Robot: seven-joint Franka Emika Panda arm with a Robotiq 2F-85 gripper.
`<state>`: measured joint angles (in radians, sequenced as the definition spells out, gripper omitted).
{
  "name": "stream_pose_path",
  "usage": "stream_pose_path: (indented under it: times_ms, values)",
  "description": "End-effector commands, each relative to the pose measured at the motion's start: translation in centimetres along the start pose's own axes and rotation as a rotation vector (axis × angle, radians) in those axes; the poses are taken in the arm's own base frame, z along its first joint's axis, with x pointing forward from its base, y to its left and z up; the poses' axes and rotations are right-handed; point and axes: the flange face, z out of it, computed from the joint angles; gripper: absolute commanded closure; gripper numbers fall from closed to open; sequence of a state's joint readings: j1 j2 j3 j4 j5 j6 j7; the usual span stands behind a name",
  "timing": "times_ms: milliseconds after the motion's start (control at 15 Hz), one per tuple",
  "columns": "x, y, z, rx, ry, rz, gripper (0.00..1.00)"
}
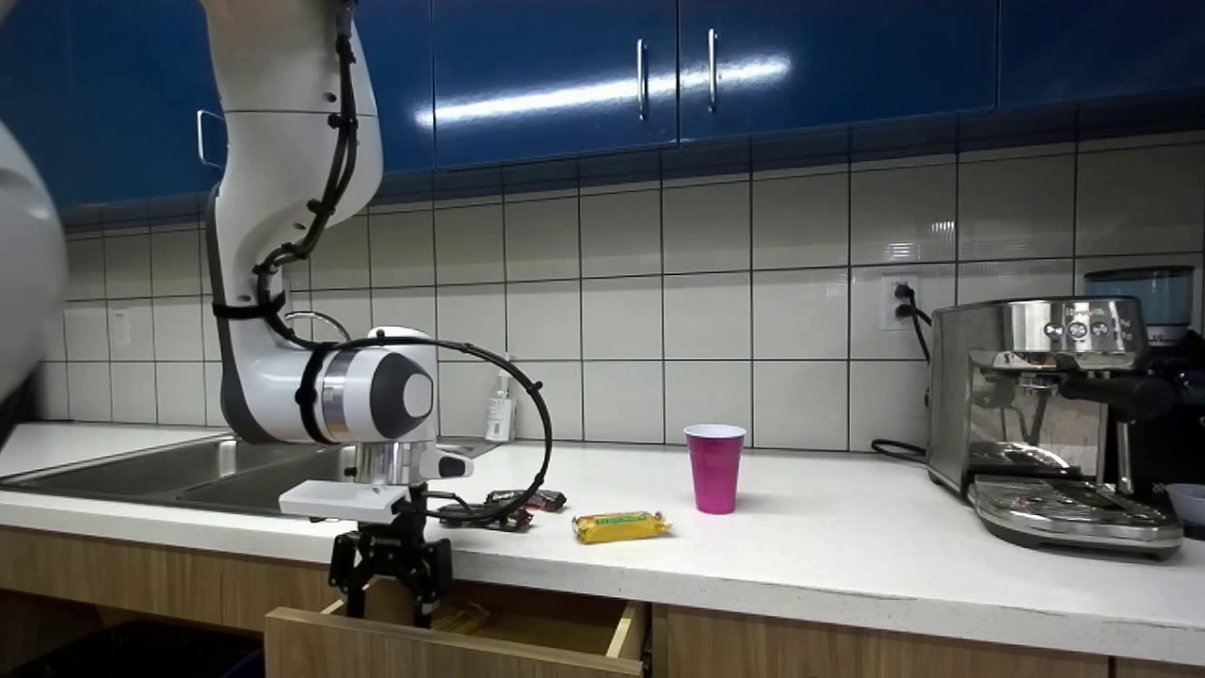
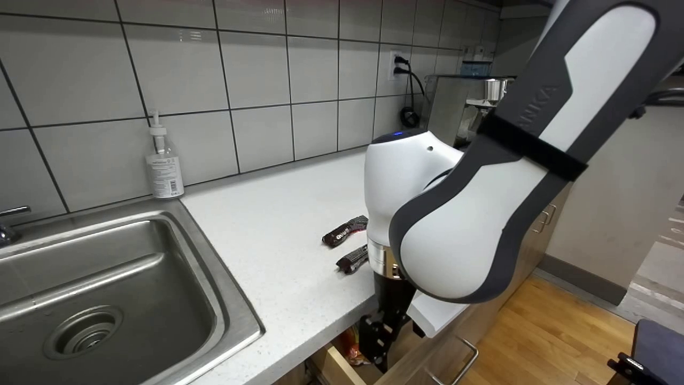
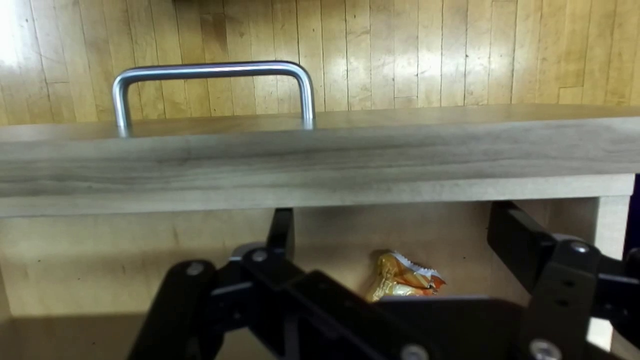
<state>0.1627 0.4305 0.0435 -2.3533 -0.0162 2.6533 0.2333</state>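
The black gripper points down into the mouth of an open wooden drawer, its two fingers standing wide apart. In the wrist view a gold-and-orange packet lies inside the drawer at six o'clock from the gap between the fingertips (part of it is hidden behind the gripper's own dark parts). The drawer's metal handle shows there at ten o'clock.

Taking the gripper as the dial's centre in an exterior view, two dark-wrapped bars lie near each other on the white counter, between one and two o'clock. A yellow-wrapped bar rests at two o'clock, and on almost the same bearing, just beyond it, a pink cup stands upright. The steel sink is set into the counter at ten o'clock. Farther back, a pump bottle stands at one o'clock near the tiled wall, and a steel coffee machine sits well apart, between two and three o'clock.
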Motion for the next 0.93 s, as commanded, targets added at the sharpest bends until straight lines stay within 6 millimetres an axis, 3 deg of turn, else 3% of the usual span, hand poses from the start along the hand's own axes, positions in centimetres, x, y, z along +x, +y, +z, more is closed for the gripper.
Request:
stream_pose_path:
  times_ms: [0,867]
  values:
    - [-1.4,0.2,-0.4,0.012,-0.036,-0.014,0.0]
    - [-4.8,0.5,-0.2,0.011,-0.061,-0.016,0.0]
